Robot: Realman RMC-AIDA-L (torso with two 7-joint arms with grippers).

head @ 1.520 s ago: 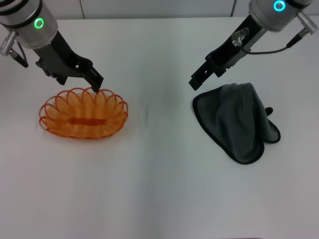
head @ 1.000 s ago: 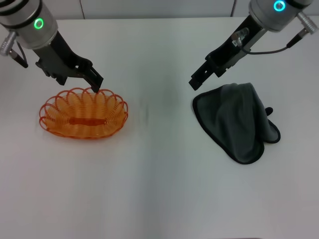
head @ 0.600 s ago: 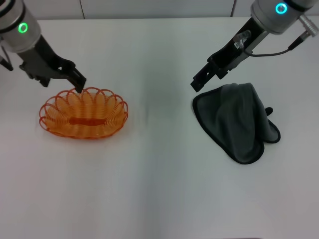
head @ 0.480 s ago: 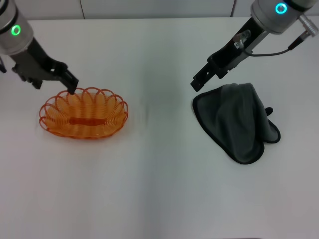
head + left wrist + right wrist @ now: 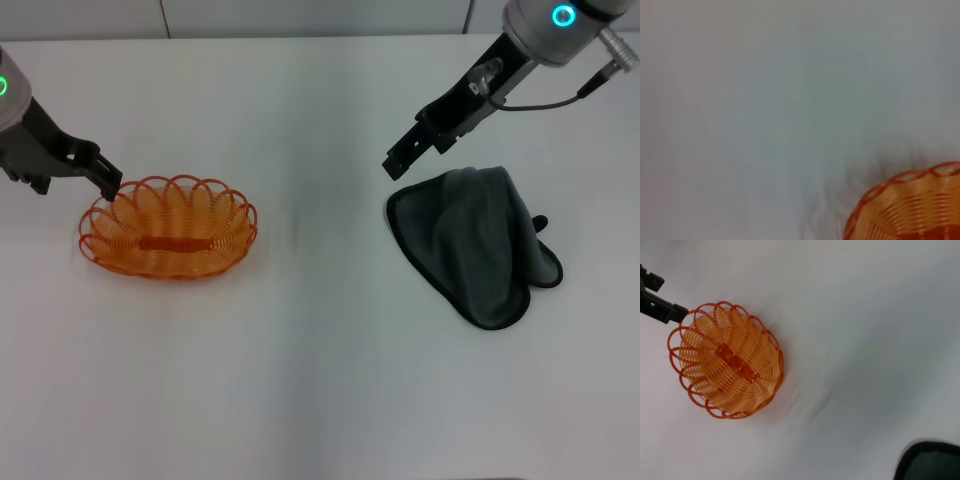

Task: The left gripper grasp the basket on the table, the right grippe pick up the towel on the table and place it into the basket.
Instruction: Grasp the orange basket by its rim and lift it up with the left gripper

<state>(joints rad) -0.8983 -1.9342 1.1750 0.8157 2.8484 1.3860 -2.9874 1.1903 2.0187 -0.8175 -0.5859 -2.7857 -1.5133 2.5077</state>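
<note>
Basket: the small oval orange wire basket (image 5: pixel 168 227) with a scalloped looped rim sits on the white worktop (image 5: pixel 300 340) at about 9 o'clock in the head view, upright and empty.
Left claw: the black two-fingered left claw (image 5: pixel 108 184) on the green-ringed arm is at the basket's 10 o'clock rim, its tip touching or just over the loops; whether it grips a loop or how far it is open I cannot tell.
Towel: the rumpled dark grey cloth towel (image 5: pixel 480 243) with black stitched edging lies flat on the worktop at about 3 o'clock, well apart from the basket.
Right claw: the slim black right claw (image 5: pixel 397 165) on the cyan-ringed arm hangs just beside the towel's 11 o'clock edge, holding nothing; its fingers are open.
Wrist views: the left one shows only a part of the basket's rim; the right one shows the whole basket and a towel corner.
</note>
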